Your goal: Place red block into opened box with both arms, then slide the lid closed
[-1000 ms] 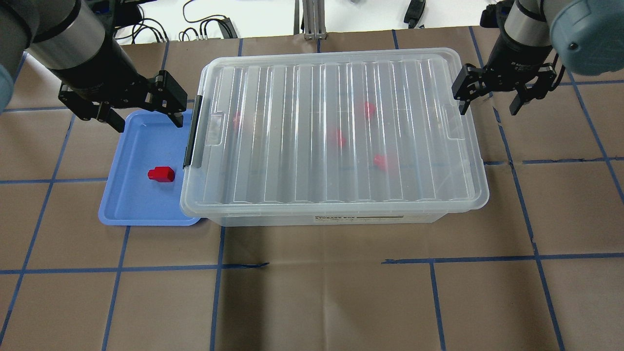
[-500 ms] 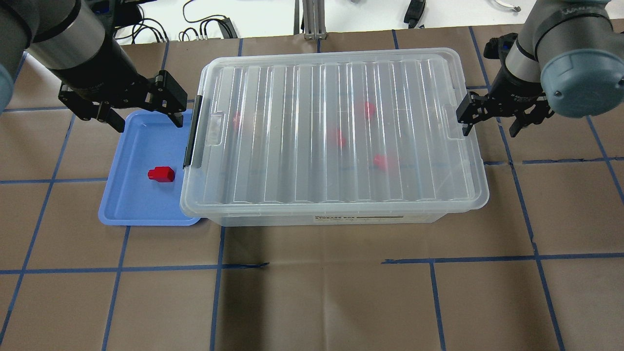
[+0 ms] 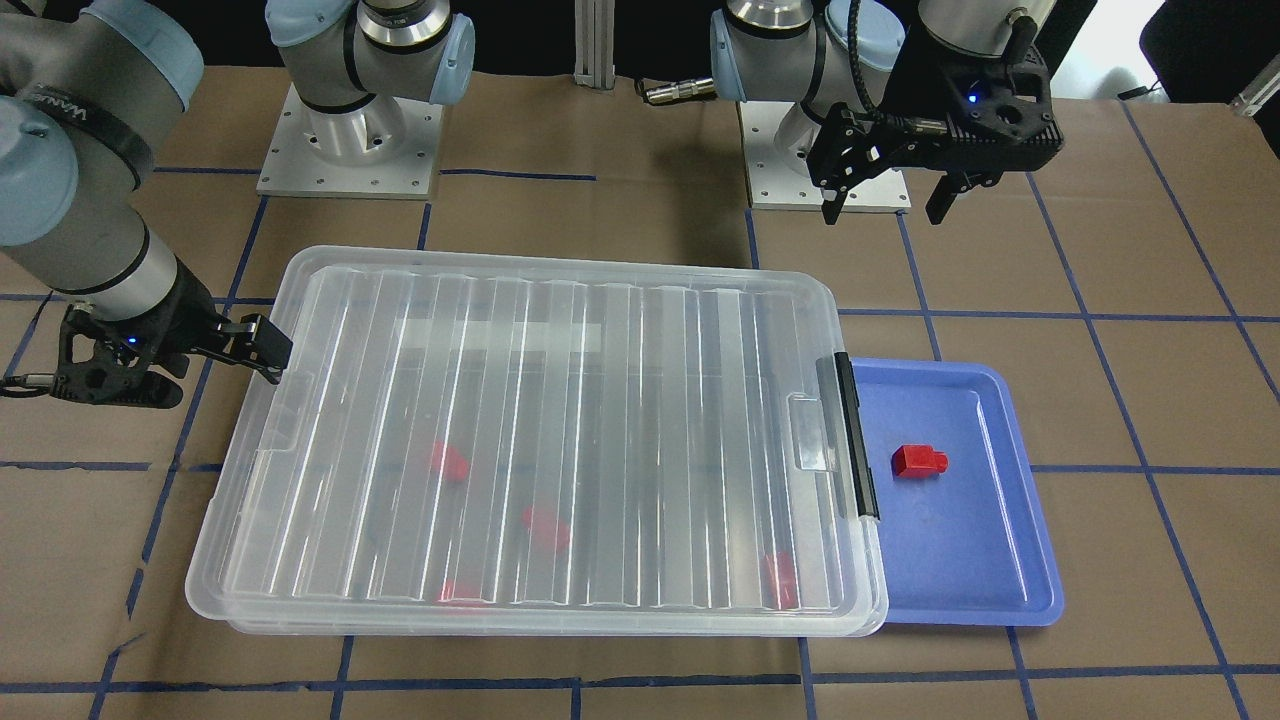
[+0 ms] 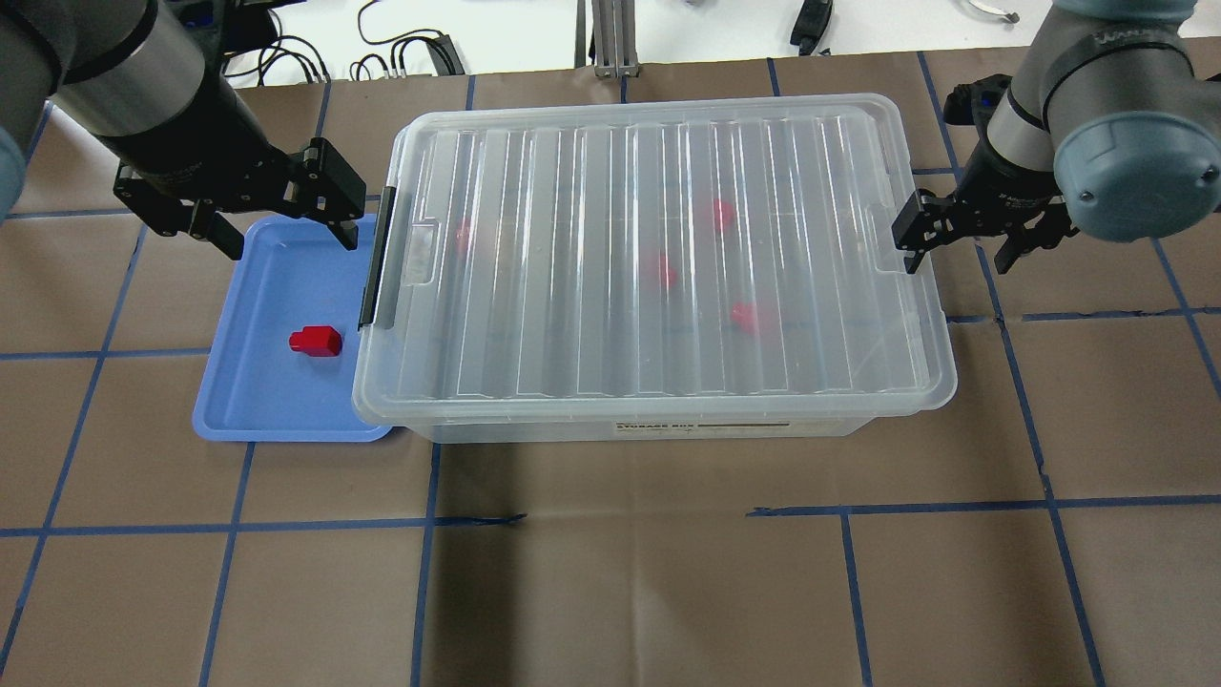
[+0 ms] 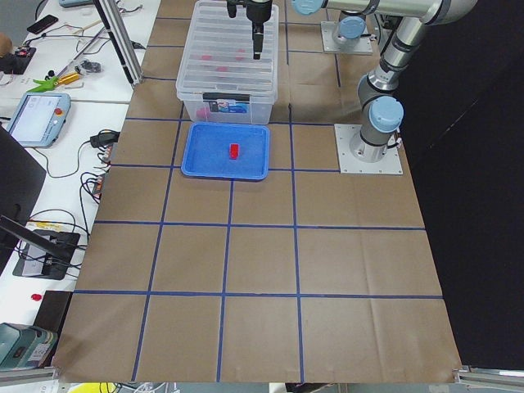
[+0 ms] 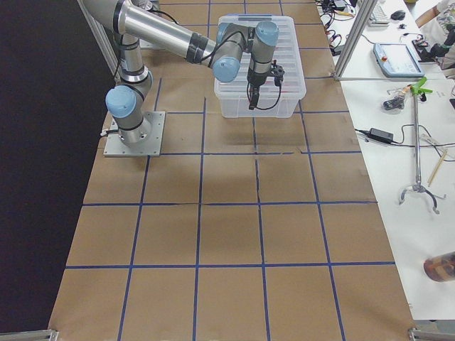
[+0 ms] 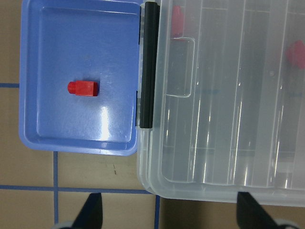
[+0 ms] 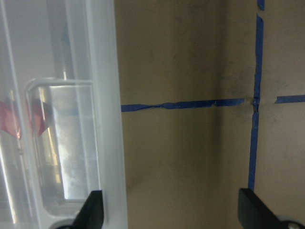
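Note:
The lid (image 4: 591, 258) lies over the clear box (image 4: 620, 430) and covers it; several red blocks (image 4: 665, 271) show blurred through it. One red block (image 4: 316, 341) (image 3: 919, 461) (image 7: 83, 88) lies on its side in a blue tray (image 4: 248, 401). My left gripper (image 4: 291, 240) (image 3: 885, 215) hangs open above the tray's far end, beside the black latch bar (image 4: 377, 258). My right gripper (image 4: 959, 260) (image 8: 171, 212) is open and low at the lid's right short end. One finger is at the lid's rim by the tab (image 8: 64, 143); the other is out over the table.
Brown paper with blue tape lines covers the table (image 4: 610, 572). The arm bases (image 3: 350, 140) stand behind the box. Cables and a metal post (image 4: 610, 38) sit beyond the far edge. Side benches hold tools and a tablet (image 5: 37, 115).
My right gripper has come down and moved in toward the lid's right short end. The left arm, the lid and the blocks have not moved.

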{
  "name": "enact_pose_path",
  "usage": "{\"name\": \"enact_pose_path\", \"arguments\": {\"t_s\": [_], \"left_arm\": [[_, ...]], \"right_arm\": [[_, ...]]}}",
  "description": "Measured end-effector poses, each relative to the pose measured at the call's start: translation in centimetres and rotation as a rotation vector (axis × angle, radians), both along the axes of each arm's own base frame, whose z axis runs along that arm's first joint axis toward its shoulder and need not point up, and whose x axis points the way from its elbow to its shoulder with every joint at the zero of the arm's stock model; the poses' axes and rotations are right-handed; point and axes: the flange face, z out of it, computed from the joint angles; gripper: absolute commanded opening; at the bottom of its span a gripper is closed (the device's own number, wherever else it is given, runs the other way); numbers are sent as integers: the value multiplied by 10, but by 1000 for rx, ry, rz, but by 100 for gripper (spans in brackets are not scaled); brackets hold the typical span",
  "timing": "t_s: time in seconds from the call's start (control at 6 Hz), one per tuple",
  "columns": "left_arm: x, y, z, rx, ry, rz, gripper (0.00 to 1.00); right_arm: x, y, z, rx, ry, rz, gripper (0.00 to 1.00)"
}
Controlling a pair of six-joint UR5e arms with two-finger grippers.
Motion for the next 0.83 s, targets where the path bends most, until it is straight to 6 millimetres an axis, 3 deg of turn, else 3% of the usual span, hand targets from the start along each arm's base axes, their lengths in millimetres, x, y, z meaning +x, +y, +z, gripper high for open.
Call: {"name": "enact_pose_path", "arguments": {"t_s": [0.83], "left_arm": [[0, 0, 0, -1, 0, -1, 99]], "right_arm": [[-65, -4, -5, -5, 43, 41, 100]]}}
